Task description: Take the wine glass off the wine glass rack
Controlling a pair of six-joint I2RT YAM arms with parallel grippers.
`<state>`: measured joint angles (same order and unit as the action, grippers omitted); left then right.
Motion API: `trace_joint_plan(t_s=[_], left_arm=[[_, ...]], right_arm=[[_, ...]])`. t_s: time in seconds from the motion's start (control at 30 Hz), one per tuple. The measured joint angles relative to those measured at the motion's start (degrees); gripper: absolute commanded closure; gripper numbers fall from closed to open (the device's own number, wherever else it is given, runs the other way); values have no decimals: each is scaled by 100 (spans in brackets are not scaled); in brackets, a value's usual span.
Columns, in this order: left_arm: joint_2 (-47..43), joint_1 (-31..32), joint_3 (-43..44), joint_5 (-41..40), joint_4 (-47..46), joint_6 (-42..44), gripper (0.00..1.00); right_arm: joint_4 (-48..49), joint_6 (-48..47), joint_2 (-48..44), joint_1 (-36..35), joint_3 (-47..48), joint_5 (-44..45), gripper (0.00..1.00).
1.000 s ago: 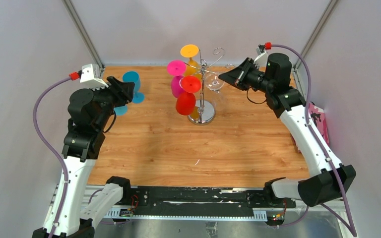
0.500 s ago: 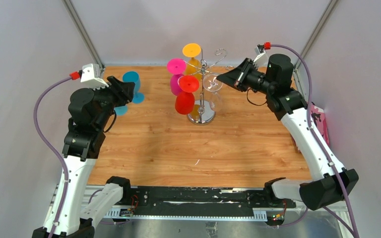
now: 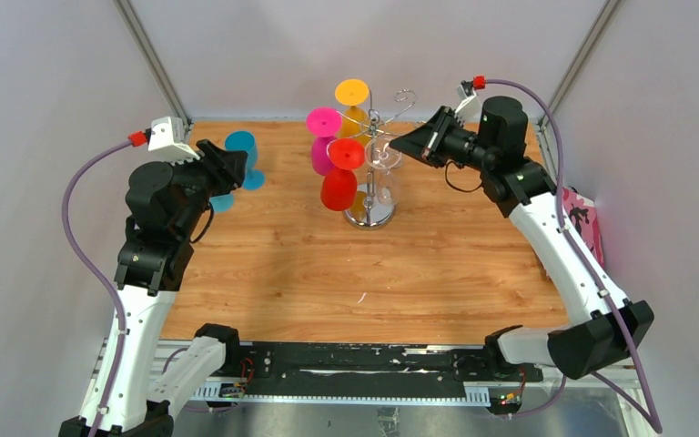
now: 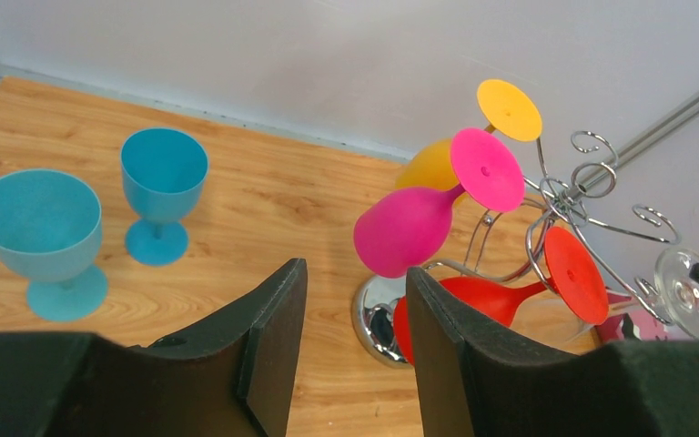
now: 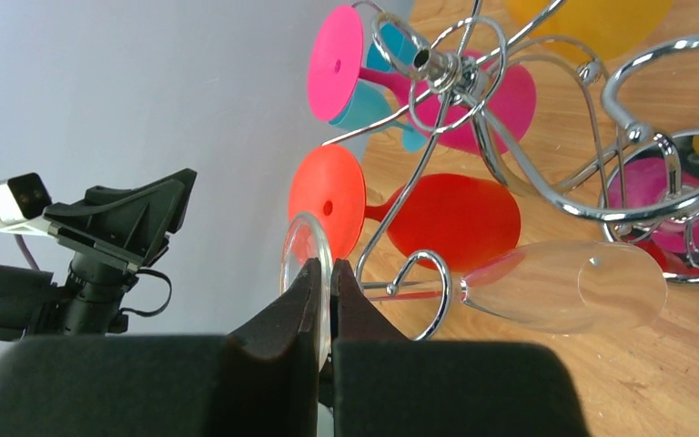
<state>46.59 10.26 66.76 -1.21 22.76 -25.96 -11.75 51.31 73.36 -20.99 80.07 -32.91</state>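
Although the wine glass [image 5: 564, 287] is clamped by the right jaws, it is not yet unhooked from the rack [image 3: 370, 212]; left jaws open, empty.

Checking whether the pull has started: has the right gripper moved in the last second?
Yes. The right gripper, its fingers pinching the clear wine glass, has shifted left toward the pole of the wine glass rack, whose base stays put.

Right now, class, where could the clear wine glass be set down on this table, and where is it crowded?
The widest bare patch of table lies between the wine glass rack and the near edge. A smaller one lies right of the rack, beside the right arm. Crowded: around the rack's hanging glasses, and far left by the two blue goblets.
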Motion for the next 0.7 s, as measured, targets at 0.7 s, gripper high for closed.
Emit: trace_joint_plan(t_s=[0.7], left_arm=[[-31,0,-61,7,2,0,51]], right_arm=[[-546,-643,140,380,435,625,100]])
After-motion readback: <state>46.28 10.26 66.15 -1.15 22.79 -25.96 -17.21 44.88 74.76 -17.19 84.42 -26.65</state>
